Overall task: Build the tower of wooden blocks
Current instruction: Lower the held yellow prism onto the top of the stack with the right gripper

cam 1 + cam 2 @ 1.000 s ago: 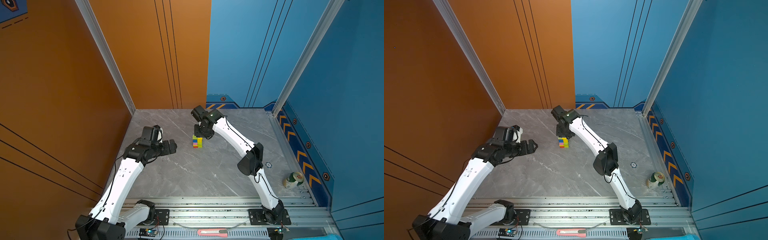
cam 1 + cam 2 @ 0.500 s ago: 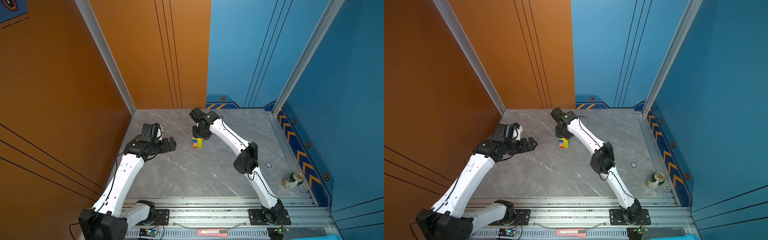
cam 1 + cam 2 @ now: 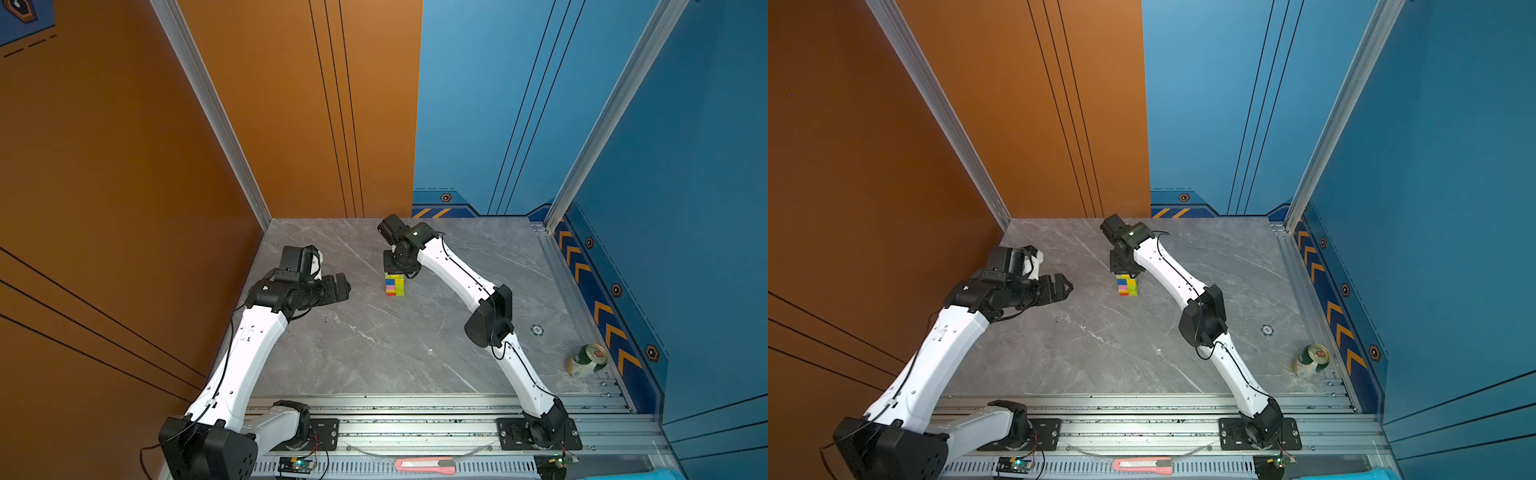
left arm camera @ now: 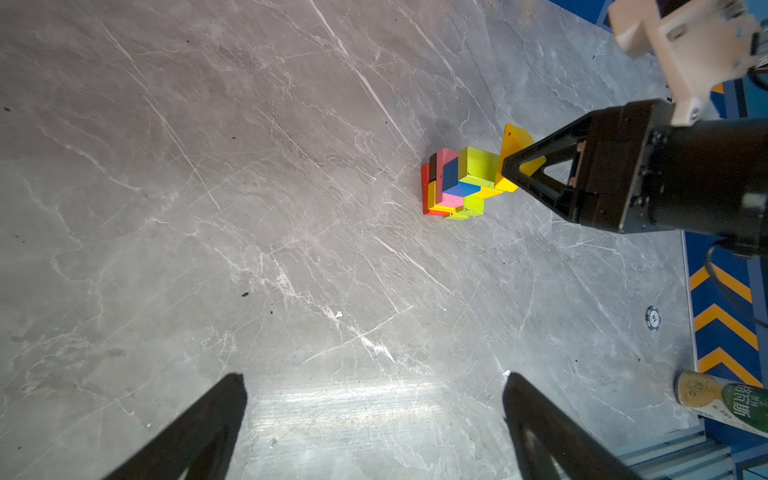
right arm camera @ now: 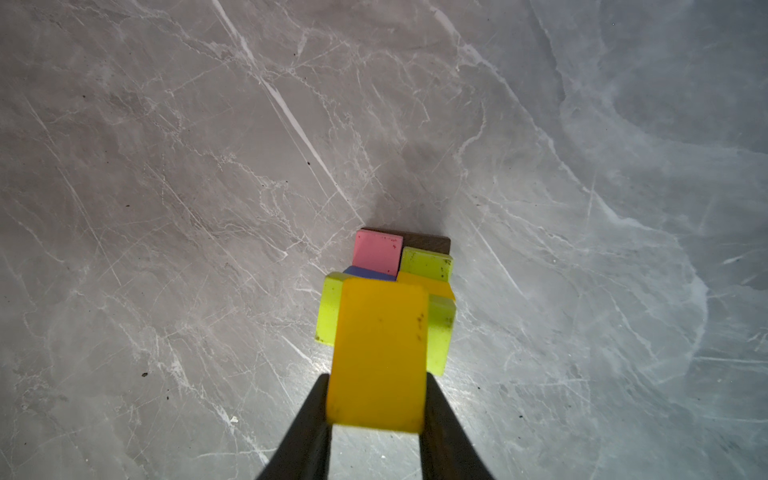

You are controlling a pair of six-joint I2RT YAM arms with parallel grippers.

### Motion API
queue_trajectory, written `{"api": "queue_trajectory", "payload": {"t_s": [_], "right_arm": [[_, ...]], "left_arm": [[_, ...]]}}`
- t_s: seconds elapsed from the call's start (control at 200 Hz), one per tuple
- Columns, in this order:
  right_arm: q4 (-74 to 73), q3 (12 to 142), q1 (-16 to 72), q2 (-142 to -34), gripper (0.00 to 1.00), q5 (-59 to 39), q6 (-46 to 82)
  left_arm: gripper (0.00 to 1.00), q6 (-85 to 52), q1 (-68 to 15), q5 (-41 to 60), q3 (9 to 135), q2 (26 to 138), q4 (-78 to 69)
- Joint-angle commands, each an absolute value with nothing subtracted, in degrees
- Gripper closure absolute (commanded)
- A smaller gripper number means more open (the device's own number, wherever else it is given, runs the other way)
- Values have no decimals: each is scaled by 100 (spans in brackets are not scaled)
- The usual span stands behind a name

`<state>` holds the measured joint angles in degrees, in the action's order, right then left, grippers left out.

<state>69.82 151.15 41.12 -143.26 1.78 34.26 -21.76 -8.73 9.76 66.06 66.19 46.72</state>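
Note:
The tower [image 3: 395, 284] [image 3: 1127, 286] stands mid-table as a narrow stack of wood blocks in red, pink, blue, lime and yellow [image 4: 457, 187]. My right gripper [image 5: 377, 380] [image 3: 395, 266] [image 3: 1123, 266] points down over it, shut on the yellow triangular prism [image 5: 378, 340] [image 4: 513, 143]. The prism sits at the tower's top, seemingly touching the lime and yellow blocks [image 5: 426, 264] beneath. My left gripper [image 4: 374, 377] [image 3: 343, 286] [image 3: 1065, 286] hangs open and empty left of the tower, well apart from it.
A green-and-white can [image 3: 586, 360] [image 3: 1311, 360] [image 4: 723, 403] lies at the front right by the blue wall. A small blue disc [image 3: 537, 330] [image 3: 1267, 330] [image 4: 653, 318] lies near it. A pink box cutter [image 3: 424, 464] rests on the front rail. An orange wall borders the left.
The right arm has shifted slightly left, bringing the held prism over the tower's top. The left arm has barely moved and stays open.

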Motion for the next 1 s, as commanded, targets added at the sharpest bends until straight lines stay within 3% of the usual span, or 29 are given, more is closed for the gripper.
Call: {"api": "queue_trajectory", "payload": {"t_s": [0.0, 0.991], "right_arm": [[6943, 15312, 4113, -14423, 66, 370, 3322], [7127, 15303, 4152, -14537, 65, 466, 3357]], "left_arm": [[2, -2004, -792, 1094, 6802, 6623, 4846], [2, -1969, -672, 1210, 6771, 6626, 4886]]}}
